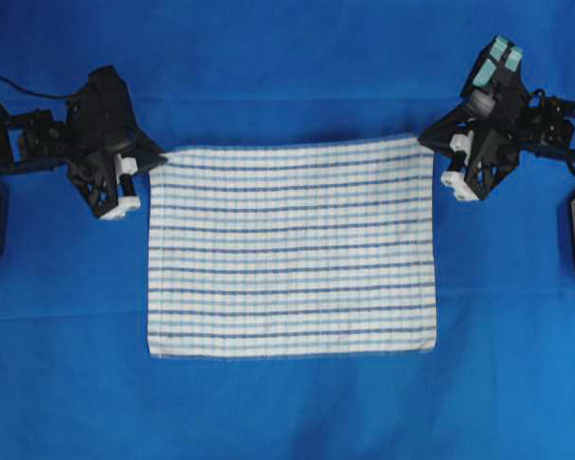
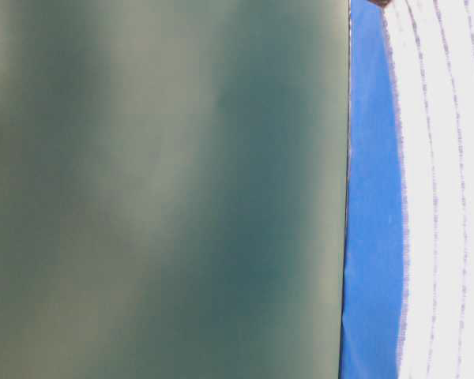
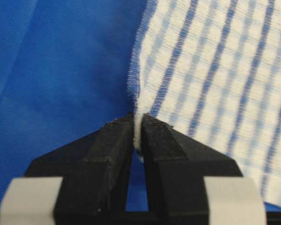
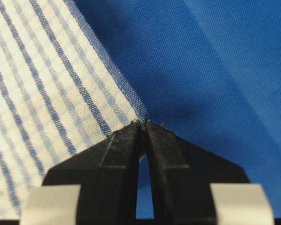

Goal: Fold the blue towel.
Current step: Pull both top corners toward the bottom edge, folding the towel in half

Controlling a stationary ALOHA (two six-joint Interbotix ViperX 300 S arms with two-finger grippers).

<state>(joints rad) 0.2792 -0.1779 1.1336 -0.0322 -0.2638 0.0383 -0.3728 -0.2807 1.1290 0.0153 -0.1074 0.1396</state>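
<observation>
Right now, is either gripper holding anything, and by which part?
Both hold the blue-striped towel: the left gripper is shut on its upper-left corner in the overhead view, the right gripper on its upper-right corner.

Overhead downward; wrist views close

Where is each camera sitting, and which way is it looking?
Overhead: above, looking down at the blue-striped towel; both arms show.
Table-level: low, close behind a green panel; no arm clear.
Left wrist: on the left gripper, pinching a corner.
Right wrist: on the right gripper, likewise.
All four share the towel.
</observation>
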